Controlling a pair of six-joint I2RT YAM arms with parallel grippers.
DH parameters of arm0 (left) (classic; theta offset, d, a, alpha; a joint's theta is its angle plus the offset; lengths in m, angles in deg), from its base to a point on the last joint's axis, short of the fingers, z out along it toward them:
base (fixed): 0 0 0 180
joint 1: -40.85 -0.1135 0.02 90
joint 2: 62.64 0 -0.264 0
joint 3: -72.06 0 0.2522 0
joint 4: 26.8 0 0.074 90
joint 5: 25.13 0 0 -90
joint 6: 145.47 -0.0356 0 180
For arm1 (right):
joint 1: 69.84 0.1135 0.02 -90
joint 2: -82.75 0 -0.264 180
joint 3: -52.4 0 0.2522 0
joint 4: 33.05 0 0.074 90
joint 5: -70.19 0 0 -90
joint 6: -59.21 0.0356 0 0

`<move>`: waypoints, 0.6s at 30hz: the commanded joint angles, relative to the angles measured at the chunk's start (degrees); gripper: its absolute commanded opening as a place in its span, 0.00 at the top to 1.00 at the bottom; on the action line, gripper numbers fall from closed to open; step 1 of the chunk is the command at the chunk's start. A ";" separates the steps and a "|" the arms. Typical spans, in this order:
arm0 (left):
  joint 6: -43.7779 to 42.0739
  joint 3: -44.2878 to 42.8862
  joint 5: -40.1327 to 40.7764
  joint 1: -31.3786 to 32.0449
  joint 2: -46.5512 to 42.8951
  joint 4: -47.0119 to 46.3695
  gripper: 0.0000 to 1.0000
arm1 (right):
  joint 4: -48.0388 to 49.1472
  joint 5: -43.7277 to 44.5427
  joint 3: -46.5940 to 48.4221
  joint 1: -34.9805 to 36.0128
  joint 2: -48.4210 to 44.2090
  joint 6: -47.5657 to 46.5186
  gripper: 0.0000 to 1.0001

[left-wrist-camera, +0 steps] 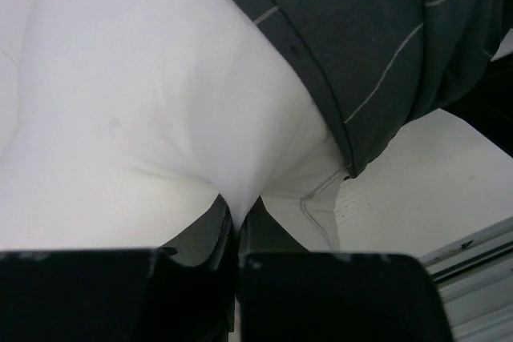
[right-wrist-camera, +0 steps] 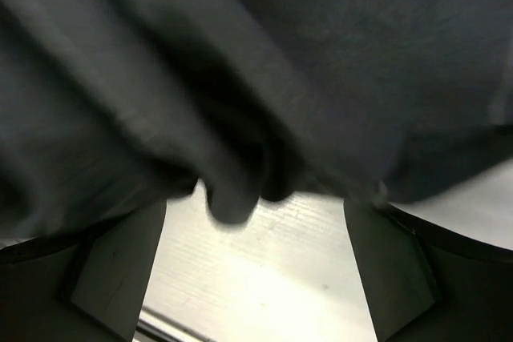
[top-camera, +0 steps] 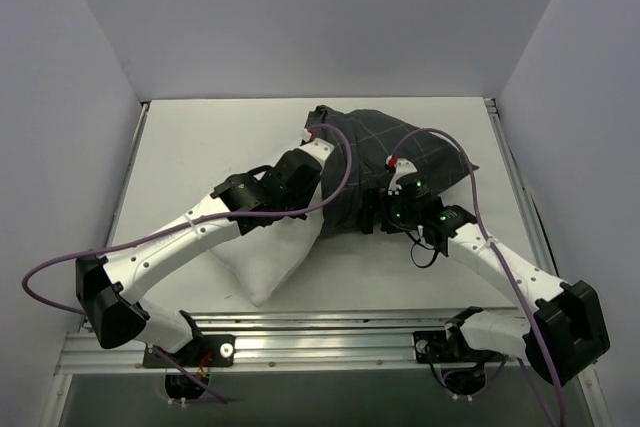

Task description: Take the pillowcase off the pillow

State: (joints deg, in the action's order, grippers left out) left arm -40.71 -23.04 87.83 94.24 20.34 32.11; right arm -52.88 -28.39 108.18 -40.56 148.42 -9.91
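The white pillow (top-camera: pixel 268 259) lies at the table's middle, its near end bare and its far end still inside the dark checked pillowcase (top-camera: pixel 405 152). In the left wrist view my left gripper (left-wrist-camera: pixel 238 222) is shut on a pinch of the white pillow (left-wrist-camera: pixel 120 102), close to the pillowcase (left-wrist-camera: pixel 377 30) hem. In the overhead view it (top-camera: pixel 315 152) sits at that hem. My right gripper (top-camera: pixel 385 205) is open at the pillowcase's near edge. A fold of the pillowcase (right-wrist-camera: pixel 280 62) hangs between its spread fingers (right-wrist-camera: pixel 120 262), above the table.
The white table (top-camera: pixel 200 147) is boxed in by pale walls on the left, back and right. An aluminium rail (top-camera: pixel 330 332) with both arm bases runs along the near edge. Purple cables loop over each arm.
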 commanded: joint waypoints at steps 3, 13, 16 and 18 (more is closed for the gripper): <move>-1.49 -4.00 -3.53 -0.30 -4.23 0.12 0.98 | 5.45 4.17 5.43 0.43 5.25 -2.51 0.14; -1.58 -1.99 -3.28 -2.14 -8.09 1.26 0.98 | 9.41 10.67 13.69 -0.10 13.95 -5.85 0.86; -1.06 -0.67 -1.34 -4.69 -10.72 3.54 0.98 | 7.92 14.37 17.20 -2.80 14.92 -6.29 1.00; -0.70 -0.14 0.23 -7.67 -13.35 6.17 0.98 | 6.60 15.26 19.40 -6.40 15.45 -5.95 1.00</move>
State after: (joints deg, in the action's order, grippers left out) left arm -40.99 -22.51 84.09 89.95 13.96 35.84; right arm -47.13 -20.98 122.63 -41.70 163.66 -14.96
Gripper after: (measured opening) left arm 0.051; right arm 0.009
